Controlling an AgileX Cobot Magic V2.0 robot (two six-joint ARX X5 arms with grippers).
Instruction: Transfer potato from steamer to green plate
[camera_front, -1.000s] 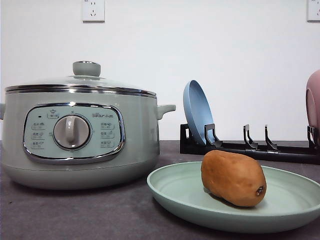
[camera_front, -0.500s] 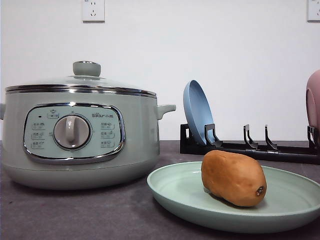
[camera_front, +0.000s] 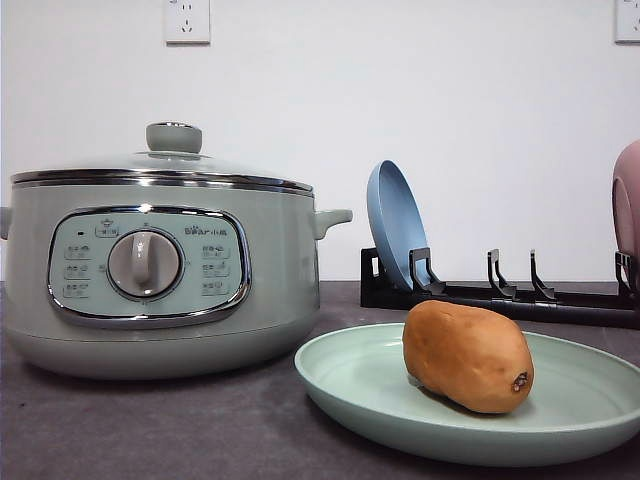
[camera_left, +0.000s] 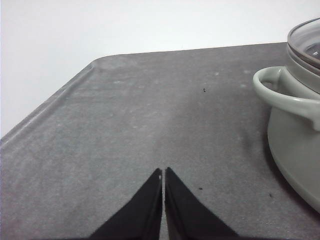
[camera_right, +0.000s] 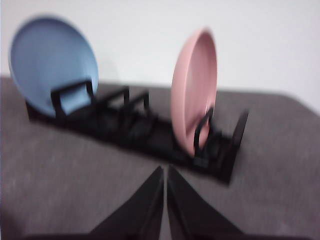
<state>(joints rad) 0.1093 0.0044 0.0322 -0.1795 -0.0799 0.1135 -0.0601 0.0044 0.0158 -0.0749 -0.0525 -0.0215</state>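
Note:
An orange-brown potato (camera_front: 467, 357) lies on the pale green plate (camera_front: 350, 385) at the front right of the table, its dark spot facing the camera. To the left stands the sage-green steamer (camera_front: 160, 275), its glass lid on. My left gripper (camera_left: 163, 172) is shut with nothing in it, low over bare tabletop beside the steamer's side handle (camera_left: 280, 92). Shut and holding nothing as well, my right gripper (camera_right: 164, 170) points at the dish rack.
A black dish rack (camera_front: 500, 295) stands behind the green plate, holding a blue plate (camera_front: 395, 225) and a pink plate (camera_right: 194, 95) upright. The table's rounded corner and edge (camera_left: 65, 90) run beside the left gripper. The right wrist view is blurred.

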